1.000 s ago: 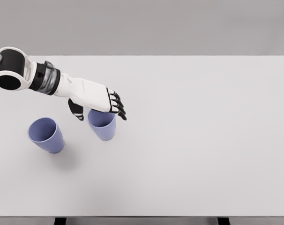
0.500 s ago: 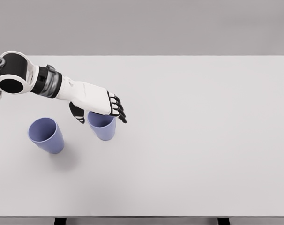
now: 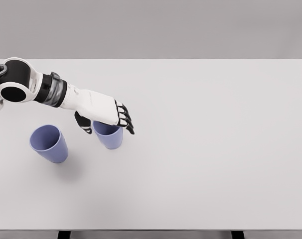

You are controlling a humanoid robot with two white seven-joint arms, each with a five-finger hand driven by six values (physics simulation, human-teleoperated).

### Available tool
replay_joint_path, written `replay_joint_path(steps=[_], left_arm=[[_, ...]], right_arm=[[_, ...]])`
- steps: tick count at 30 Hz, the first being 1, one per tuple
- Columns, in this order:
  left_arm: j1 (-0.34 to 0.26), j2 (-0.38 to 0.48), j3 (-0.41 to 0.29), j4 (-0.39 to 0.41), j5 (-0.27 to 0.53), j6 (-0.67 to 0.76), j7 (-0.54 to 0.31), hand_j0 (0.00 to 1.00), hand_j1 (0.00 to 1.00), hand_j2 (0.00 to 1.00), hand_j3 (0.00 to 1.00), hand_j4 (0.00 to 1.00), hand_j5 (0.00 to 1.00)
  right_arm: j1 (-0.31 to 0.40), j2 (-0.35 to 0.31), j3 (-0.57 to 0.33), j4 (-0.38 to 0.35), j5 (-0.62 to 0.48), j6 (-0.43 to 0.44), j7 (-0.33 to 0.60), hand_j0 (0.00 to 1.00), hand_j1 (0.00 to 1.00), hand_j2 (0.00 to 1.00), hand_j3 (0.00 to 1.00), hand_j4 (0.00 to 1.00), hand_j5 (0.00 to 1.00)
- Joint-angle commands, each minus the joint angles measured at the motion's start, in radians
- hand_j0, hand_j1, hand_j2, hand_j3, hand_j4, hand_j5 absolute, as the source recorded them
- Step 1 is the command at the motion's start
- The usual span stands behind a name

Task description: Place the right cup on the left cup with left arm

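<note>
The left arm (image 3: 39, 89) came in from the upper left, reaching across the white table (image 3: 201, 149). Its hand (image 3: 101, 112) hung right over the mouth of the right cup (image 3: 109, 137), palm down. The fingers (image 3: 125, 119) were draped past the cup's far rim, dark tips pointing down and to the right. The thumb (image 3: 82, 122) dropped on the near left side of that rim. So fingers and thumb bracketed the cup's top, loosely curled, and whether they were actually pressing on the wall could not be told from this view; the hand covered most of the rim.

The right cup stood upright on the table, blue-violet, only its lower body and a sliver of the opening showing under the palm. The left cup (image 3: 49, 143) sat well apart to its left, nearer the table's left edge, same colour, upright too, its open mouth fully in sight and leaning toward the camera's left. Nothing was touching it.

The wrist showed a grey ribbed band and a black collar, with the big white-and-black joint at the picture's left edge.
</note>
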Motion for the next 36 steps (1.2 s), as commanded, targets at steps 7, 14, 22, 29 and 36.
replay_joint_path(steps=[7,14,22,29,36], left_arm=[[0.0,0.009,0.001,-0.008,0.005,0.002,0.0,0.83,0.83,0.83,0.83,0.83,0.83],[-0.008,0.011,0.001,-0.008,0.005,0.002,0.0,0.74,0.74,0.74,0.74,0.74,0.74],[-0.006,0.014,0.02,-0.009,0.009,0.002,0.0,0.7,0.7,0.7,0.7,0.7,0.7],[-0.015,0.038,0.03,-0.047,0.018,0.002,0.0,0.7,0.7,0.7,0.7,0.7,0.7],[-0.018,0.084,0.052,-0.083,0.021,0.002,0.0,0.7,0.7,0.7,0.7,0.7,0.7]], right_arm=[[0.0,0.0,0.0,0.0,0.0,0.0,0.0,1.0,1.0,1.0,1.0,1.0,1.0],[0.0,0.0,0.0,0.0,0.0,0.0,0.0,1.0,1.0,1.0,1.0,1.0,1.0],[0.0,0.0,0.0,0.0,0.0,0.0,0.0,1.0,1.0,1.0,1.0,1.0,1.0],[0.0,0.0,0.0,0.0,0.0,0.0,0.0,1.0,1.0,1.0,1.0,1.0,1.0],[0.0,0.0,0.0,0.0,0.0,0.0,0.0,1.0,1.0,1.0,1.0,1.0,1.0]])
